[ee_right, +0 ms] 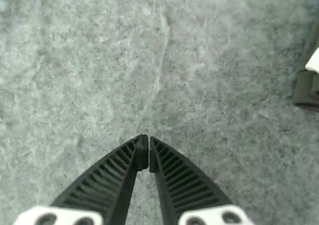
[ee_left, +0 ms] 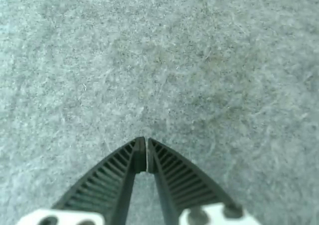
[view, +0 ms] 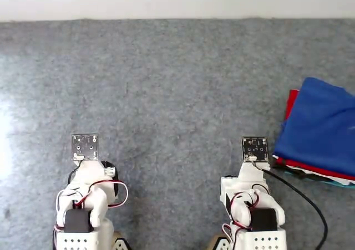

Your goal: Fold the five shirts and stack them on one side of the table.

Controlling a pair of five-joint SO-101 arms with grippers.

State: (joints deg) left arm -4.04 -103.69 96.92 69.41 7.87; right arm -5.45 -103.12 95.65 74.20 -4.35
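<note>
Several folded shirts (view: 319, 133) lie in a pile at the right side of the table (view: 166, 78), just beside the right arm (view: 252, 203). The edge of the high view cuts the pile off, so I cannot count them. A blue shirt (view: 321, 122) is on top. A red shirt (view: 291, 101) peeks out under it, and thin white, dark and blue-green edges show at the bottom. The right wrist view catches a dark corner of cloth (ee_right: 305, 88), too cut off to tell more. The table has a fuzzy grey cover, and a white wall (view: 177, 0) runs along the back. A black cable (view: 302, 197) trails from the right arm. The left gripper (ee_left: 147, 157) is pinched closed and holds nothing. The right gripper (ee_right: 148, 155) is pinched closed too and holds nothing.
</note>
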